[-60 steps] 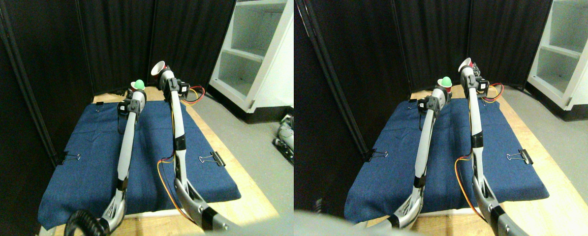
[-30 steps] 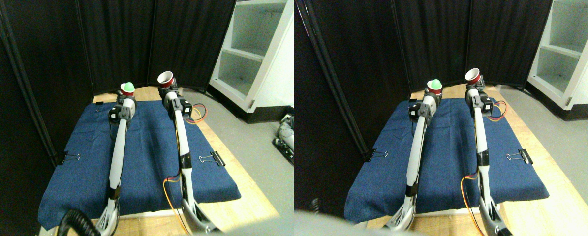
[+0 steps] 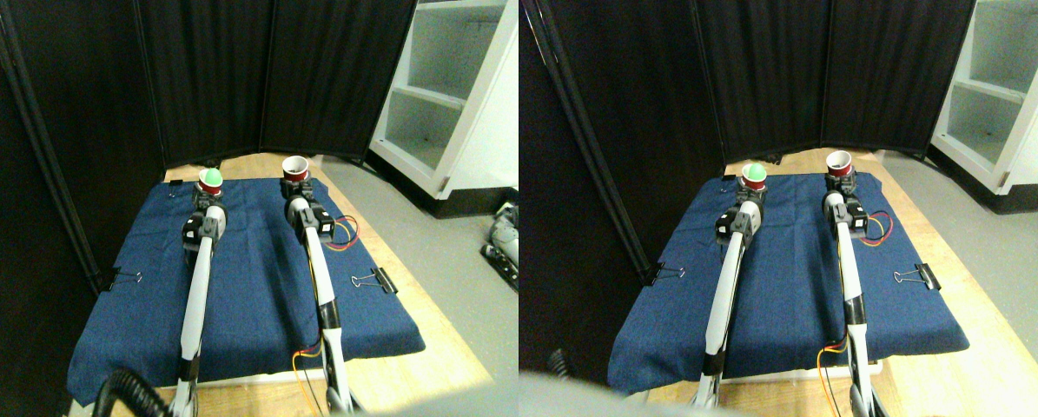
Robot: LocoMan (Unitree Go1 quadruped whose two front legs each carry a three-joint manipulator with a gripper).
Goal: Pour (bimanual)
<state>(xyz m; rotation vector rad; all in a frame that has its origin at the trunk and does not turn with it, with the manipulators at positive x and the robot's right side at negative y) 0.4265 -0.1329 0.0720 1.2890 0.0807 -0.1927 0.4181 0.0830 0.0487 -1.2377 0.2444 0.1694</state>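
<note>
Reaching straight forward over the blue cloth (image 3: pixel 249 287), the left manipulator (image 3: pixel 197 287) stretches long and low, its left gripper (image 3: pixel 210 193) clamped on a red cup (image 3: pixel 210 185) holding a green ball (image 3: pixel 212 176), upright just ahead of the jaws. Beside it, the right manipulator (image 3: pixel 319 269) runs parallel, its right gripper (image 3: pixel 297 187) clamped on an upright, empty red cup with white inside (image 3: pixel 295 168).

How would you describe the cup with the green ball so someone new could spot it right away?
Find the blue cloth spread on the wooden table. Near its far edge stand two red cups at the ends of the robot's pale arms. The cup with the green ball is the left one, at the left gripper; the other cup shows an empty white inside.
</note>
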